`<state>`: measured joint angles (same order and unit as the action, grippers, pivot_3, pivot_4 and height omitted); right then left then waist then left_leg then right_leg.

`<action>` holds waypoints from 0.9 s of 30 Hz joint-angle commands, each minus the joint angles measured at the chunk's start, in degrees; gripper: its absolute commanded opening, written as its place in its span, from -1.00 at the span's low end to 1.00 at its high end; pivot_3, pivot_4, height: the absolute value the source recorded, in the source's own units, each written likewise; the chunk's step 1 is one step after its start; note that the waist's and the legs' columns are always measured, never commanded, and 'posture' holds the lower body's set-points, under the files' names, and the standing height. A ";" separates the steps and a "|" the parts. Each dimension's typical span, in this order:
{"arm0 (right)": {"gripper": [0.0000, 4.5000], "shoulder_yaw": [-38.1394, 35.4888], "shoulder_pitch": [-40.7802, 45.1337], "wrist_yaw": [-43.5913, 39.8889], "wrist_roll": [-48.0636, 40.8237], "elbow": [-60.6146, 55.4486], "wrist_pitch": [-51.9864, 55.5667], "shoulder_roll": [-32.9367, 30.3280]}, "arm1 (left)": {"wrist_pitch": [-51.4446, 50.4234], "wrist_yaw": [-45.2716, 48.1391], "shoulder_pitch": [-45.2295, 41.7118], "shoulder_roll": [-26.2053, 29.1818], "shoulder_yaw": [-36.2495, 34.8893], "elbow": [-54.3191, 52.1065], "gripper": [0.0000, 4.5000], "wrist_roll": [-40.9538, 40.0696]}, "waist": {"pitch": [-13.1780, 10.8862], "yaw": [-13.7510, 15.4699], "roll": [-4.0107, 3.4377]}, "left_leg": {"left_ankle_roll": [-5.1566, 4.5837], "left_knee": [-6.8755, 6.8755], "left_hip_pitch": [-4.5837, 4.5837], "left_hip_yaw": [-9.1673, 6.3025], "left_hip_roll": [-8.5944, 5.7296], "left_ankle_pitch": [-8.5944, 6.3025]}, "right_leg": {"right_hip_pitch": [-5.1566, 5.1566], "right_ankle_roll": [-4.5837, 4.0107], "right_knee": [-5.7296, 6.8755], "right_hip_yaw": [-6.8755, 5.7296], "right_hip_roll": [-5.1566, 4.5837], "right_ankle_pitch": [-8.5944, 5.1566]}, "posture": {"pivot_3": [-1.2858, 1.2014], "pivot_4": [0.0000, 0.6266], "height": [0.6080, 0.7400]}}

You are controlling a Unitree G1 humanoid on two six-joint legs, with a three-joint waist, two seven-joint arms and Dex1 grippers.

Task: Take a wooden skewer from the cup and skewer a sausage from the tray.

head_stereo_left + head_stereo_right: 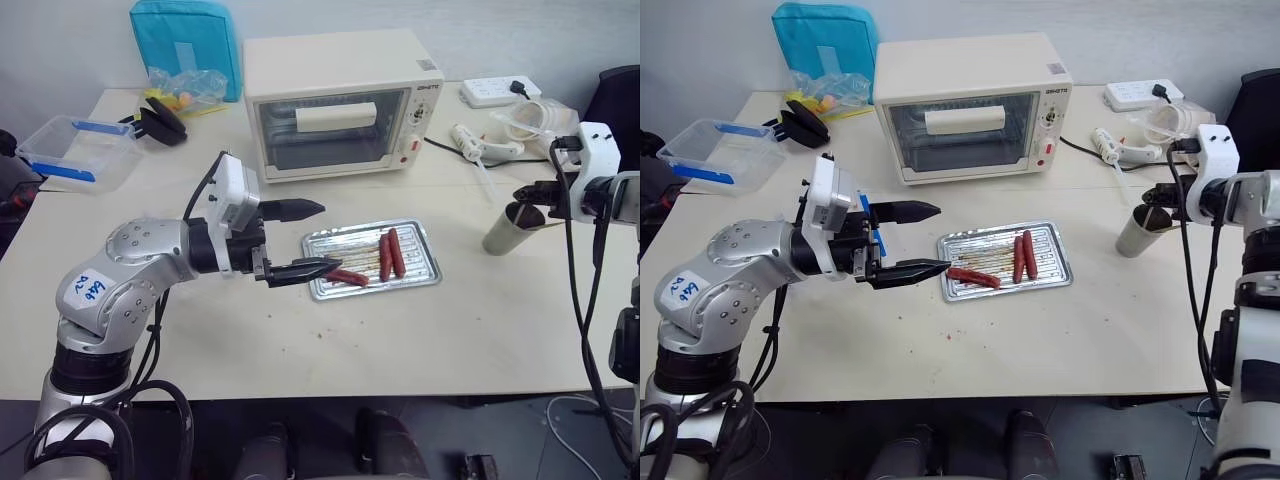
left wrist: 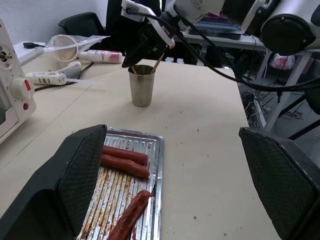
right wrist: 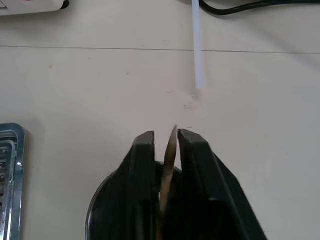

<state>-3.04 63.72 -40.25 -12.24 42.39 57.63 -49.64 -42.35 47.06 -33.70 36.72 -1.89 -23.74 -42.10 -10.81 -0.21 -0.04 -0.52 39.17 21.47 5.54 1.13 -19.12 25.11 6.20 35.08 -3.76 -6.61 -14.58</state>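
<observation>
The silver tray (image 1: pixel 427 266) lies in the middle of the table in front of the oven. It holds three reddish sausages: two side by side (image 1: pixel 391 254) and one (image 1: pixel 347 277) near its left end. My left gripper (image 1: pixel 330 236) hovers open at the tray's left end, fingers pointing across it. The cup (image 1: pixel 502 232) stands to the right of the tray. My right gripper (image 3: pixel 167 134) is over the cup's mouth, shut on a wooden skewer (image 3: pixel 171 145) that sticks up between its fingers. The left wrist view also shows the cup (image 2: pixel 141 87) with the skewer (image 2: pixel 158 62) slanting out of it.
A white oven (image 1: pixel 335 100) stands behind the tray. A clear plastic box (image 1: pixel 75 150) with blue clips sits at the far left, a teal bag (image 1: pixel 185 45) behind it. A power strip (image 1: pixel 500 90), cables and a white tube lie at the back right, beyond the cup.
</observation>
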 commanded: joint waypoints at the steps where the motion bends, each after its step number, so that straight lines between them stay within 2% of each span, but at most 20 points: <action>1: -0.98 -2.31 0.35 0.52 -0.56 -2.76 0.66 -0.65 | 1.12 0.10 -1.07 0.27 -1.03 -0.41 1.00 0.11 | 0.00 -0.01 0.00 | 0.00 0.00 0.00 0.00 0.00 0.00 | 0.00 0.00 0.00 0.00 0.00 0.00 | 0.03 -0.52 1.00; 13: -0.98 -3.66 0.84 -0.17 -1.39 -10.90 6.14 -2.38 | 2.06 0.88 -0.79 0.42 -1.18 0.57 1.00 0.62 | 0.00 0.00 0.00 | 0.00 0.00 0.00 0.00 0.00 0.00 | 0.00 0.00 0.00 0.00 0.01 0.00 | 0.03 -0.52 1.00; 22: -0.98 -2.96 10.98 -2.36 -1.24 -13.34 5.49 -7.02 | 3.35 2.18 -2.39 0.30 -1.62 3.00 1.00 0.64 | 0.00 0.00 0.00 | -0.02 -0.02 0.03 -0.01 0.00 -0.01 | 0.04 0.00 -0.05 0.00 0.02 0.00 | 0.03 -0.52 1.00; 24: -0.98 -3.74 13.13 -2.35 -2.06 -13.72 6.42 -6.85 | 3.67 2.14 -2.68 0.08 -1.68 3.28 1.00 0.60 | 0.00 -0.12 0.00 | -0.02 -0.02 0.02 0.00 0.00 -0.02 | 0.03 0.00 -0.04 0.01 0.02 0.00 | 0.03 -0.52 1.00; 27: -0.98 -9.72 18.55 -0.27 -6.84 -14.80 12.68 -3.17 | 4.70 1.36 -3.48 -0.75 -1.44 3.68 1.00 1.33 | -0.01 -0.13 -0.01 | -0.02 -0.02 0.03 0.03 0.00 -0.01 | 0.06 0.00 -0.02 0.03 0.01 0.00 | 0.03 -0.52 1.00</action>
<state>-8.22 78.44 -41.68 -15.65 30.54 67.10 -53.60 -39.41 48.70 -35.68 36.32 -2.18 -19.38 -41.11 -10.81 -0.33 -0.05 -0.55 39.15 21.50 5.61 1.13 -19.14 25.22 6.19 35.09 -3.68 -6.60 -14.58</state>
